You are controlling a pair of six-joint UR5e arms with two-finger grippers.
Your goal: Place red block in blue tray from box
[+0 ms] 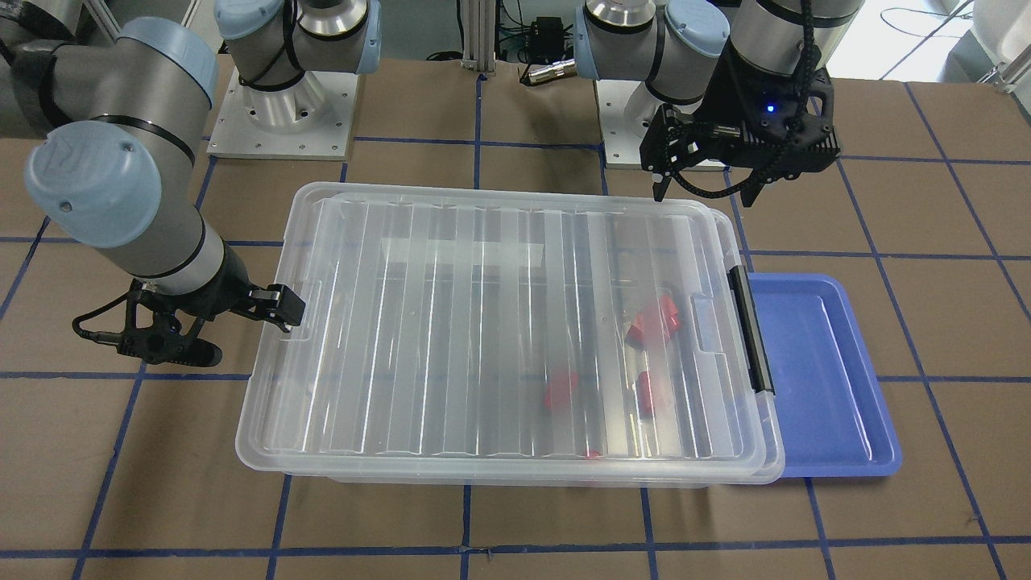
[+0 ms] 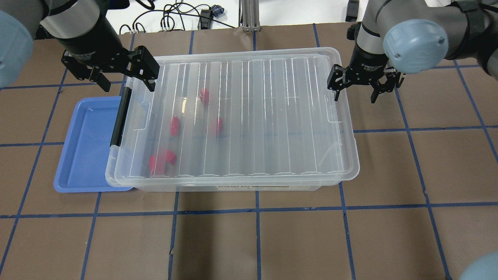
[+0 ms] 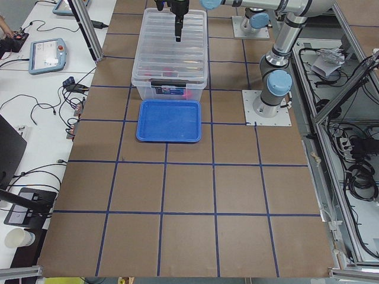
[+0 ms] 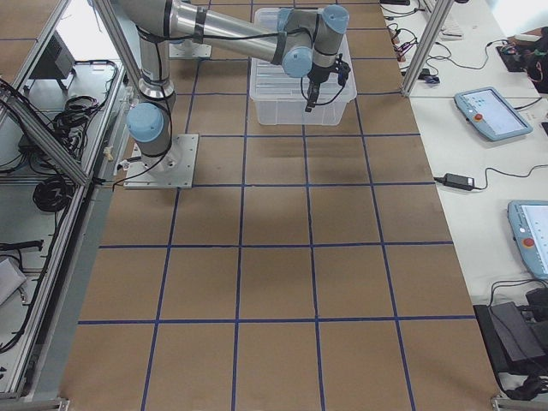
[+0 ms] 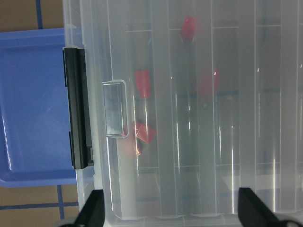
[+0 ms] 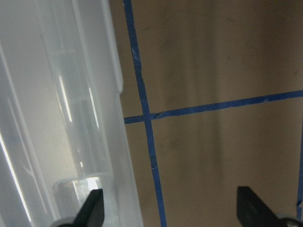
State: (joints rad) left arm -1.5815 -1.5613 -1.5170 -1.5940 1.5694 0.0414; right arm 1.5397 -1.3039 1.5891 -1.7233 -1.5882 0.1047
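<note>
The clear box [image 2: 272, 116] stands with its ribbed lid on and its black latch bar [image 2: 118, 116] facing the blue tray [image 2: 85, 147]. Inside, a small elongated red block [image 2: 174, 125] lies near the latch end; it also shows in the left wrist view [image 5: 142, 84]. Two more loose red pieces [image 2: 216, 125] and a red clump [image 2: 161, 161] lie near it. My left gripper [image 2: 126, 83] is open and empty above the lid's far corner at the latch end. My right gripper [image 2: 355, 98] is open and empty, straddling the lid's rim at the other end.
The blue tray [image 1: 813, 379] is partly tucked under the box's latch end [image 1: 751, 326] and holds nothing. Brown table [image 2: 272, 241] with blue tape lines surrounds the box. Both arm bases [image 1: 282, 113] stand at the robot's side.
</note>
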